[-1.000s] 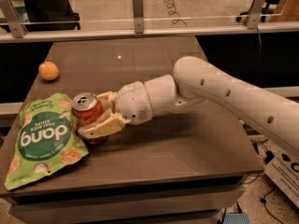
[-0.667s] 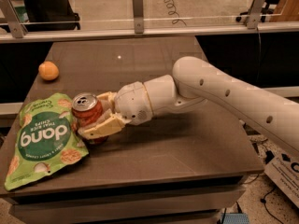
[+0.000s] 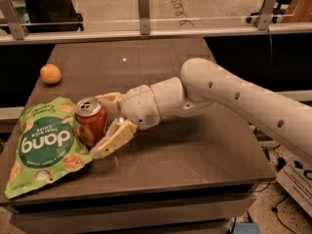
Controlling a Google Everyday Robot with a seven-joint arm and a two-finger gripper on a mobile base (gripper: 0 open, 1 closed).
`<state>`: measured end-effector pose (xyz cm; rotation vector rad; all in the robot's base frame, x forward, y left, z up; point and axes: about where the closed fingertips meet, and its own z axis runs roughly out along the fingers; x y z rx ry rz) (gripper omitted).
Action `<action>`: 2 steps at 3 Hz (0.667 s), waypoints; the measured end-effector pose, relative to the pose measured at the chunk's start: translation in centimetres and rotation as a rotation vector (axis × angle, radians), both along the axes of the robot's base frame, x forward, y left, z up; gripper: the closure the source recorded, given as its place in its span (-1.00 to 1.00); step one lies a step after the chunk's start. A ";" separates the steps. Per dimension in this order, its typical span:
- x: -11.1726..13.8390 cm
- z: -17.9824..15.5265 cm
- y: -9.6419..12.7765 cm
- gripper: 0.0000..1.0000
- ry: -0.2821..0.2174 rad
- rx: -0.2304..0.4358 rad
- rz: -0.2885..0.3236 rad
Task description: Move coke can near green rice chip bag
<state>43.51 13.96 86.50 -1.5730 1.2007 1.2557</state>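
Note:
The coke can is red with a silver top. It stands upright on the dark table, touching the right edge of the green rice chip bag. The bag lies flat at the table's front left, with white "dang" lettering. My gripper reaches in from the right on a white arm. One finger lies along the can's front side and the other behind it. The fingers are open around the can.
A round orange fruit sits at the table's far left. A glass barrier with metal posts runs behind the table. The table's front edge is close below the bag. Boxes and cables lie on the floor at the right.

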 end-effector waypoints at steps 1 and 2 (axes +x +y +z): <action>0.7 0.4 -0.8 -1.00 -0.010 0.001 -0.004; 2.1 0.6 -2.4 -1.00 -0.029 -0.009 -0.024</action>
